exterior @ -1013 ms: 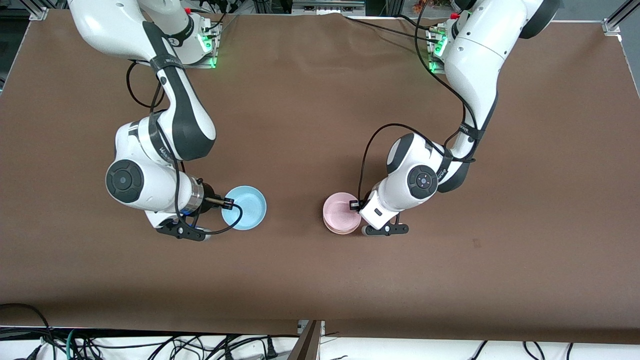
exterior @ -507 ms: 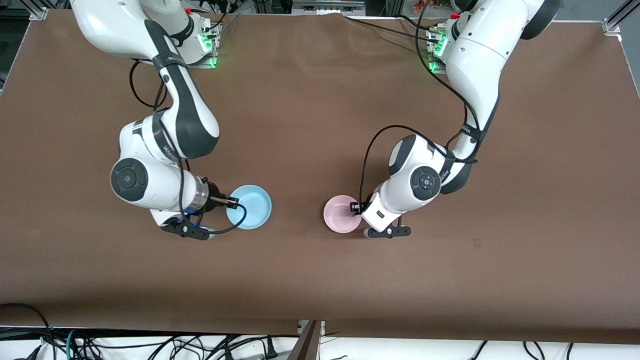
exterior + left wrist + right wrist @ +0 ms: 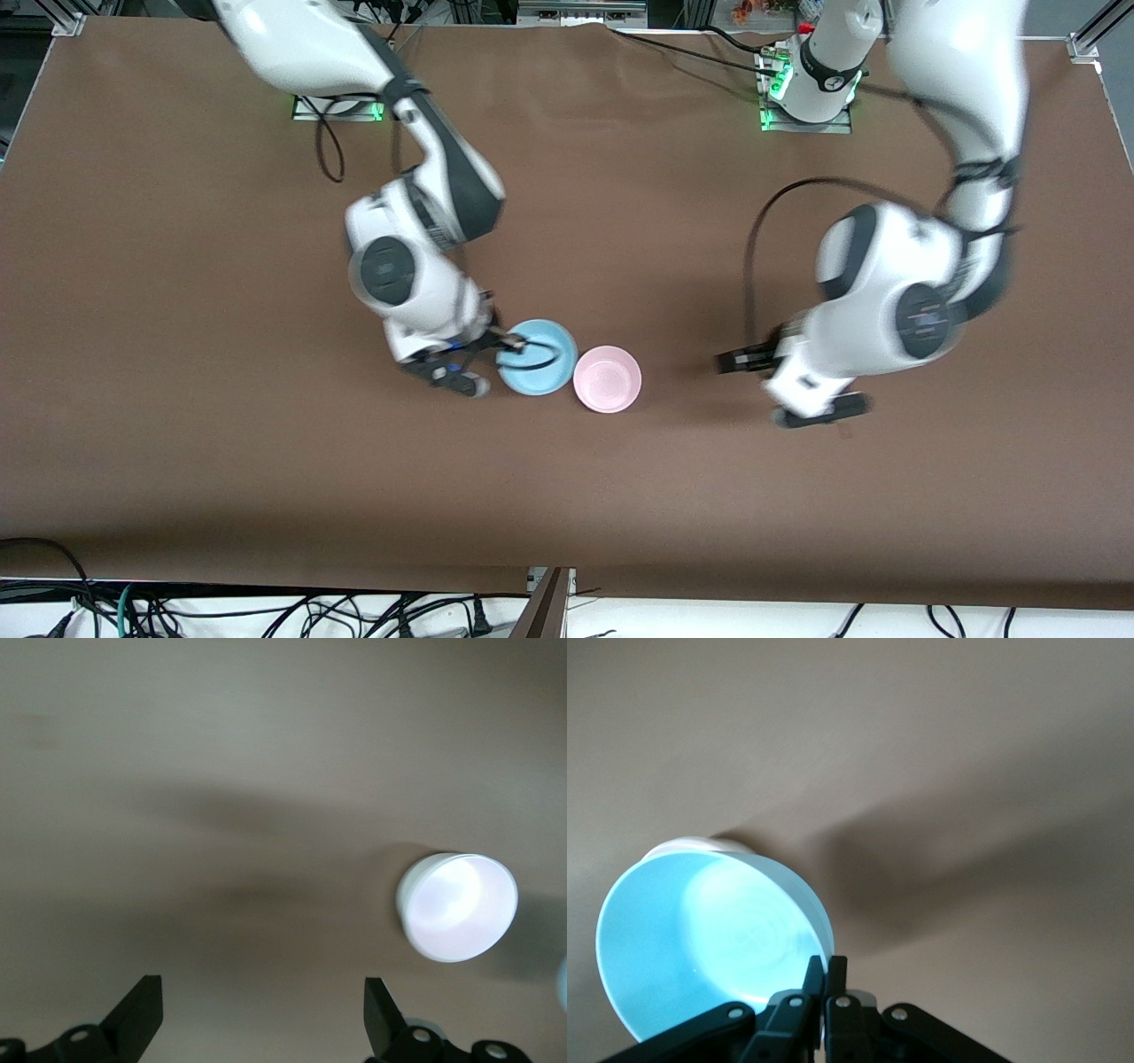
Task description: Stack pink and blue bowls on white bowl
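Front view: blue bowl (image 3: 537, 356) at frame centre, pinched at its rim by the right end effector (image 3: 507, 343), just beside the pink bowl (image 3: 607, 379) on the brown worktop (image 3: 567, 496); left end effector (image 3: 740, 359) hangs right of centre. Left wrist view: fingers (image 3: 142, 1014) spread wide, empty; pink bowl sits apart. Right wrist view: fingers (image 3: 812, 979) pressed on the blue rim.

Evenly bright from overhead on the counter (image 3: 567, 496); motion-blurred around both arms. Washed out and hazy in wrist views, with soft diagonal shadows and glaring bowls.
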